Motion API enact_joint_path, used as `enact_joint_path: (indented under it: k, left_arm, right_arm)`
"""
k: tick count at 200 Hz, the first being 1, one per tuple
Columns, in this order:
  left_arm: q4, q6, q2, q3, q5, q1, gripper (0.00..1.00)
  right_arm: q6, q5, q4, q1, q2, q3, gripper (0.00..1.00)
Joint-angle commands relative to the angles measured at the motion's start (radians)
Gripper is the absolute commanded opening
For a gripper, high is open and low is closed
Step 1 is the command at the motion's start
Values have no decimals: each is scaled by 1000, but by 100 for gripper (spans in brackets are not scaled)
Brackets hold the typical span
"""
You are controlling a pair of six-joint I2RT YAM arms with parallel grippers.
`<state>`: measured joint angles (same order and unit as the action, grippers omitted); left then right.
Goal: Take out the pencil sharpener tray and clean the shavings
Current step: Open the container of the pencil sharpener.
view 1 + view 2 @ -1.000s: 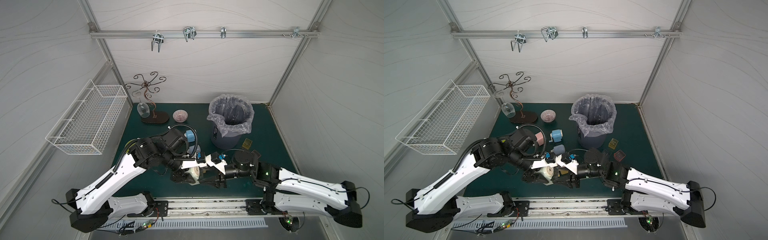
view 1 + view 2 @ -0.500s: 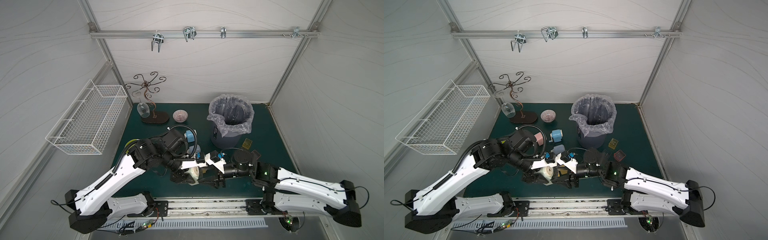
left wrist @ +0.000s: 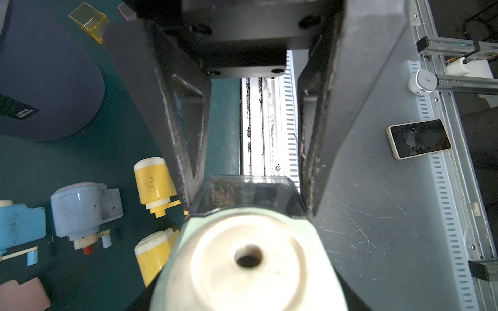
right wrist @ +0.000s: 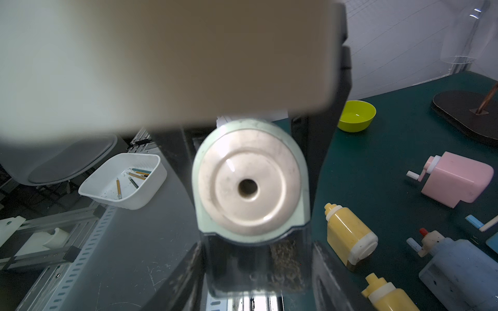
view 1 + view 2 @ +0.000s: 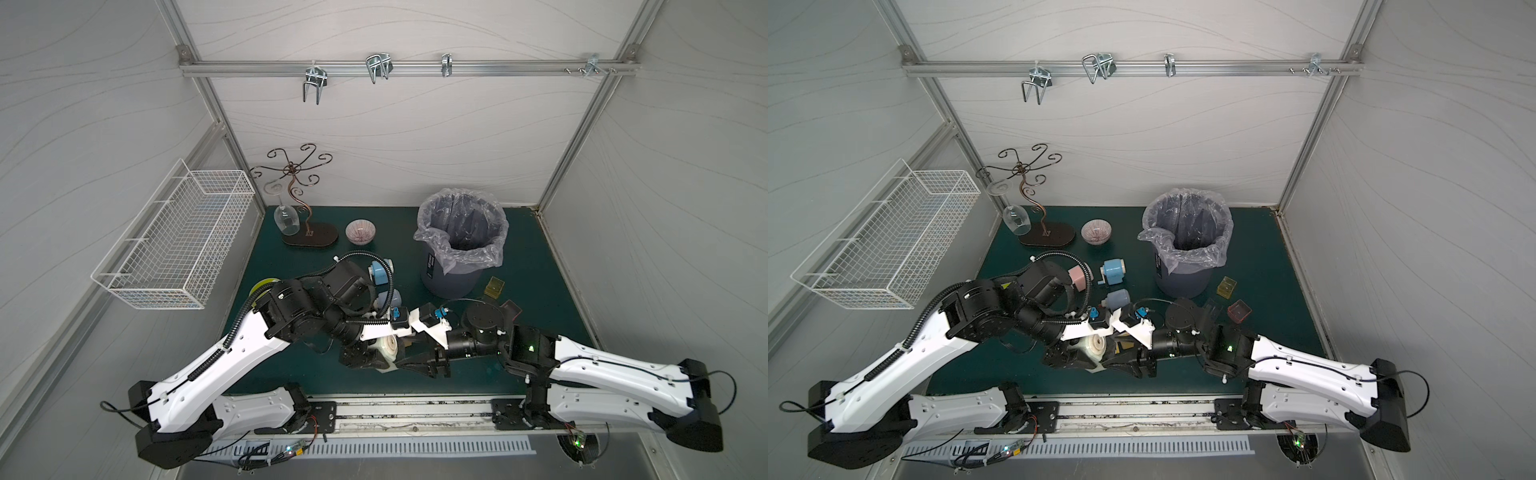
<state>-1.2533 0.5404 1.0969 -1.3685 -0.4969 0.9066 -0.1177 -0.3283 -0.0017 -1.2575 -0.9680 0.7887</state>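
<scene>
My left gripper (image 5: 365, 358) is shut on a pale green pencil sharpener (image 3: 248, 258) with a cream round face, held low above the mat's front edge. The sharpener also shows in both top views (image 5: 1094, 347). Its clear tray (image 4: 256, 265) sits in the sharpener's base, and its end pokes out toward my right gripper (image 5: 415, 362). The right gripper's fingers (image 3: 188, 172) press on the tray's two sides, so it is shut on the tray. Brown shavings (image 4: 283, 258) cling inside the tray's wall.
A lined trash bin (image 5: 461, 241) stands behind the right arm, with a yellow tray (image 5: 494, 287) and a red tray (image 5: 1239, 311) beside it. Blue (image 5: 1113, 270), pink (image 5: 1076, 275) and yellow sharpeners (image 4: 347, 237) lie on the mat, with a lime bowl (image 4: 355, 115) nearby.
The right arm has edged slightly toward the sharpener and its jaws now sit against the tray. The left arm holds the sharpener where it was.
</scene>
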Motion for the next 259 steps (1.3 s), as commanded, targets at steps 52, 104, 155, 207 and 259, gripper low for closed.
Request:
enact_joint_path:
  k: [52,104,155,207,259]
  left_arm:
    - [92,-20,-11,-1,-16,5,0]
    - [68,-26,-5,18,3,7,0]
    - [34,-41,9,58,44,15,0]
    - [34,-46,10,75,52,19,0]
    - [19,-51,27,88,60,25,0]
  right_arm:
    - [-65,49,-51,-16,-35,11,0]
    - [-66,74,-50,-15,3,-4,0]
    - [-47,180,-48,-12,85,-40,0]
    - [-27,181,-77,0,130,-57,0]
    - [-26,128,-109,39,158,-62,0]
